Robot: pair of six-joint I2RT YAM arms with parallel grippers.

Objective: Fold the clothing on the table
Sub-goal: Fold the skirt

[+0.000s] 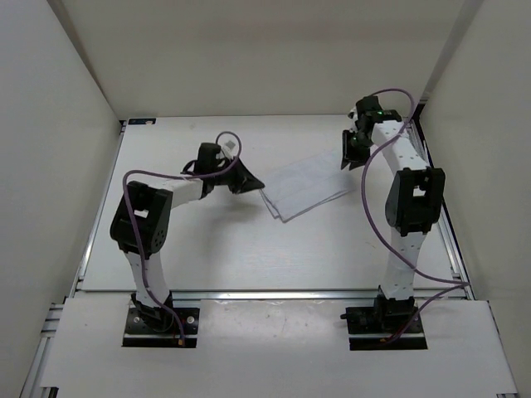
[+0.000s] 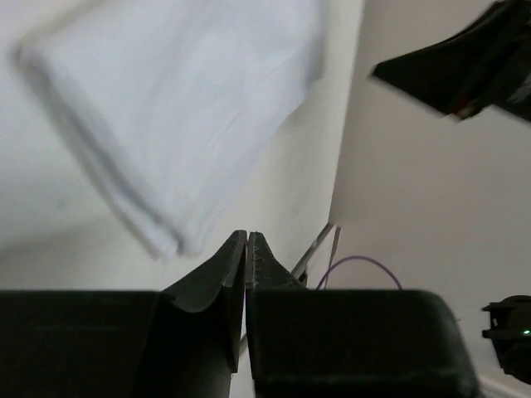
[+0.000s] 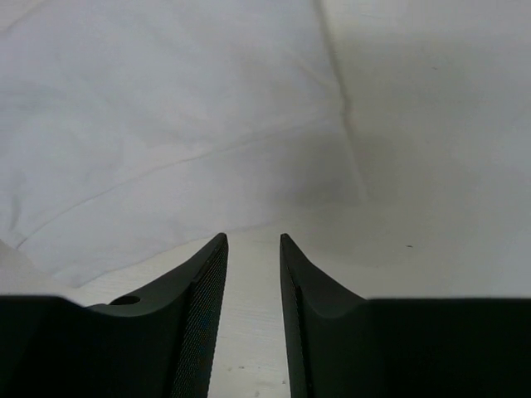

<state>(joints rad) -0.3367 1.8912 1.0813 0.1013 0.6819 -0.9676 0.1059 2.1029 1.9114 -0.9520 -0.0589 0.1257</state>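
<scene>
The left pincer (image 1: 249, 182) reaches toward the middle of the table (image 1: 207, 257), its tip just short of the clothing (image 1: 307, 186). In its own wrist view the left pincer (image 2: 247, 236) has both dark fingers pressed together with only a hairline seam between them and nothing caught there: closed and empty. Ahead of those tips and a little to their left lies the clothing (image 2: 191, 108), blurred, with a stacked, rounded folded edge turned toward the pincer. Bare table (image 2: 50, 249) shows between tips and cloth, so they are apart.

The right pincer (image 1: 348, 153) hangs close by the far right corner of the clothing, pointing down. Its wrist view shows the right pincer (image 3: 253, 240) with a clear gap between the fingers and table surface showing through: open, holding nothing. Just ahead of the tips the clothing (image 3: 166, 124) spreads forward and to the left, flat with a few soft creases. To the right of the tips its edge runs away forward, with plain table (image 3: 440, 166) beyond.

From above, the clothing is a folded white oblong lying skewed between the two pincers. A purple cable (image 1: 373, 215) loops along the right arm. Beyond both pincers the table runs on to the white back wall (image 1: 274, 58)
</scene>
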